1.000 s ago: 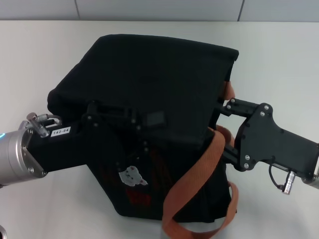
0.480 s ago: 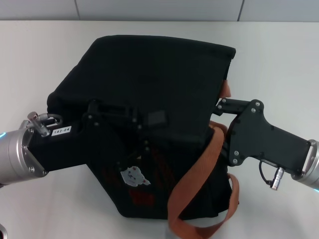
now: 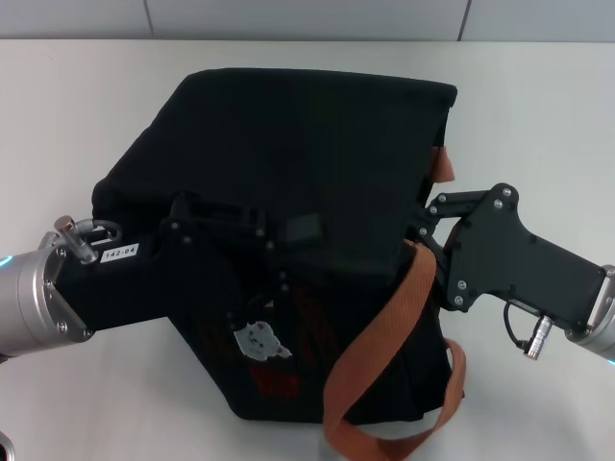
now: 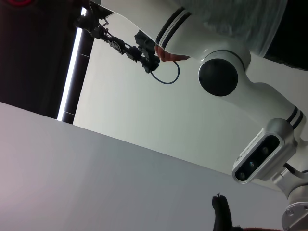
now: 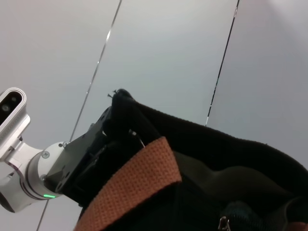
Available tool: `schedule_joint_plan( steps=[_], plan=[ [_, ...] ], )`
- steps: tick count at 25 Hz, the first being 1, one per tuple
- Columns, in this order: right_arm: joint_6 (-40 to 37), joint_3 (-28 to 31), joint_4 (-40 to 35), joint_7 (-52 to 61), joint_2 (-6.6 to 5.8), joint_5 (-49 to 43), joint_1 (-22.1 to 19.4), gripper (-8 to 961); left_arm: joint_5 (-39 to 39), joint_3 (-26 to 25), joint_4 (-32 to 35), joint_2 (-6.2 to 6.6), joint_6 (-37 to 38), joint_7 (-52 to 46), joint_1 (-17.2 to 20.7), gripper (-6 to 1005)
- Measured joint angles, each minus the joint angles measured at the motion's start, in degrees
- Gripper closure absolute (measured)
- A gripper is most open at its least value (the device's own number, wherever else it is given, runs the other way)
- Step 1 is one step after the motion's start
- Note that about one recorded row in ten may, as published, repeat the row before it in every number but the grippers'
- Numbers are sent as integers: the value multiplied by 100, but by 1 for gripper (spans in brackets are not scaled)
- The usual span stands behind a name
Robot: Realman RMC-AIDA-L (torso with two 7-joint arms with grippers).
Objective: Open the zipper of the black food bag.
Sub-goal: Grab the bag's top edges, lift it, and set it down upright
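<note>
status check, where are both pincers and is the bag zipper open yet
Left pincer against black food bag front, right pincer at its side edge. Zipper pull visible, opening unconfirmed. Orange strap draped beside right pincer.

We see the bag [image 3: 288, 173] as matt black cloth, soft and slightly fuzzy, creased where it sags. Its straps [image 3: 384, 331] are coarse orange-brown webbing with a visible weave, plain in the right wrist view. A small silver metal pull [image 5: 222, 223] glints there. The right gripper [image 3: 428, 230] has a matt black hard casing with bright screw heads; the left gripper [image 3: 216, 230] looks alike, behind it a brushed metal cuff [image 3: 34, 298]. The table [image 3: 77, 106] is smooth matt white.
</note>
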Motion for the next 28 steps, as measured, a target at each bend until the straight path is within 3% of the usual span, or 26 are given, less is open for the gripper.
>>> schedule_joint_plan(
  steps=[9, 13, 15, 20, 28],
  plan=[
    [-11, -80, -30, -3, -21, -73, -49, 946, -11, -8, -40, 0, 8, 0, -3, 900],
    [-11, -187, -233, 80, -57, -278, -398, 933, -214, 10, -106, 0, 1, -37, -11, 900],
    [-4, -198, -606, 412, -61, -493, -818, 927, -330, 10, -111, 0, -8, -95, -15, 900],
    [-3, -202, -1173, 892, -62, -695, -1354, 911, -429, -2, -137, 0, -41, -216, -52, 901],
    [-53, -191, -1453, 1174, -69, -893, -1701, 887, -534, -47, -313, 0, -92, -222, -128, 903]
  ],
)
